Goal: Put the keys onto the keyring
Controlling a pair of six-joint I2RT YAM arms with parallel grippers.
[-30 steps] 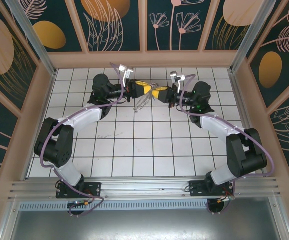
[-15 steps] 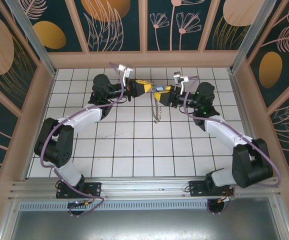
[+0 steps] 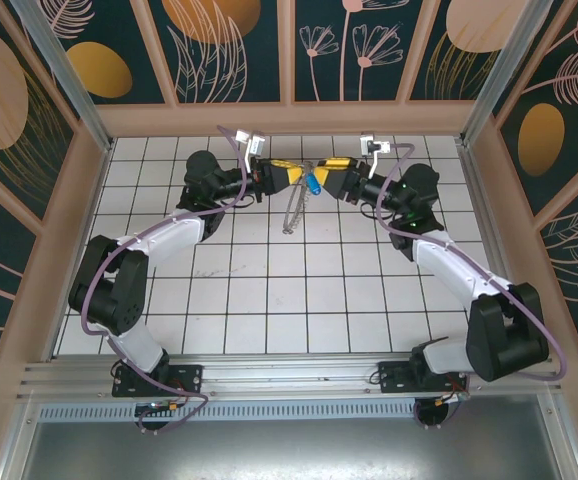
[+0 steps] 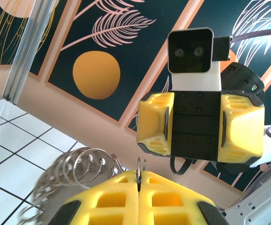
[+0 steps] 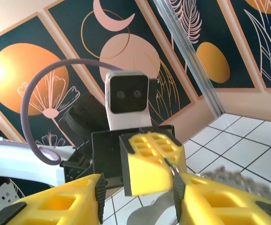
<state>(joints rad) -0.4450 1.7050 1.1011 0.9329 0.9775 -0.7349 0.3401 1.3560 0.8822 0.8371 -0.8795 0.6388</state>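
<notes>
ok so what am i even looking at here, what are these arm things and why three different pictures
It is a left robot arm and a right robot arm, bolted at the near edge of a white tiled table. The overhead picture comes from a fixed camera above and behind them. The other two come from a small camera on each wrist, and these face each other. The left claw is shut on a thin tan wire keyring fringed with small silvery pieces, which hangs from it. The right claw stands open just opposite. A small blue-headed key sits between the two claws; whether it is on the ring I cannot tell.
</notes>
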